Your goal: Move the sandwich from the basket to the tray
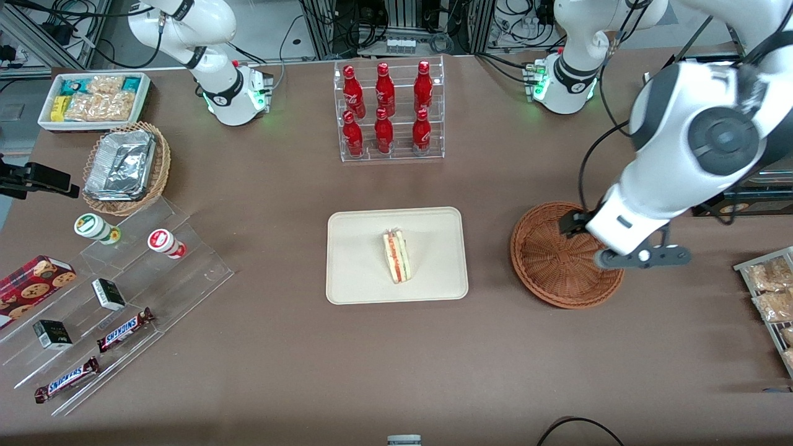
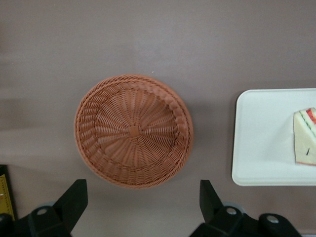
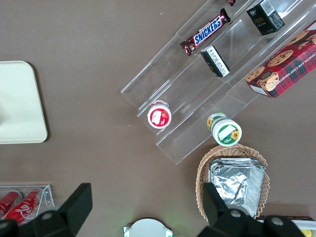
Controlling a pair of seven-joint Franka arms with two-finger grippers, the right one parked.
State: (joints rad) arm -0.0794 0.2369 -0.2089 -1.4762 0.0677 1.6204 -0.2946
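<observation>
The sandwich lies on its side on the cream tray, near the tray's middle. The reddish-brown wicker basket stands empty beside the tray, toward the working arm's end of the table. My left gripper hangs high above the basket's rim, on the side away from the tray; its black fingers are spread wide with nothing between them. In the front view the white wrist partly hides them. The left wrist view also shows the empty basket, the tray and the sandwich.
A clear rack of red bottles stands farther from the front camera than the tray. A stepped acrylic shelf of snacks, a lighter wicker basket with foil containers and a white bin lie toward the parked arm's end. Snack packets lie at the working arm's end.
</observation>
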